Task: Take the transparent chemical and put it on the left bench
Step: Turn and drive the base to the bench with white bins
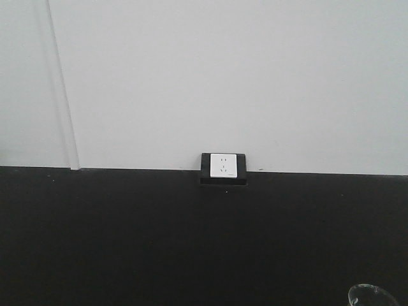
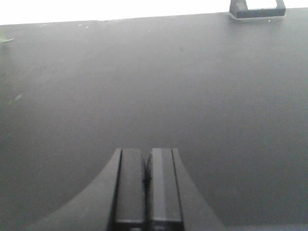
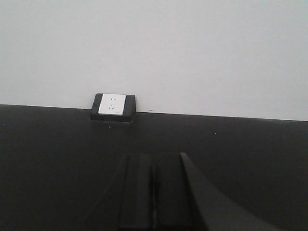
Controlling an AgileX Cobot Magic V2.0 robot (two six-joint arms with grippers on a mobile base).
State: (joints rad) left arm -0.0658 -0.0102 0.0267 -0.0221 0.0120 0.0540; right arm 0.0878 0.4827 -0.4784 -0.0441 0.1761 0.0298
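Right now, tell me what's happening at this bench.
Nothing is being handled yet. The left gripper and the right gripper are both shut and empty, poised over the black bench, with a wall socket at its back edge. A clear glass rim peeks in at the front view's bottom right corner. It is possibly the transparent chemical, but too little shows to be sure.

The bench top (image 1: 127,242) is smooth matt black, the wall (image 1: 223,76) matt white. The socket (image 1: 223,165) looks like white plastic (black surround); the glass vessel (image 1: 371,296) is clear, glossy.
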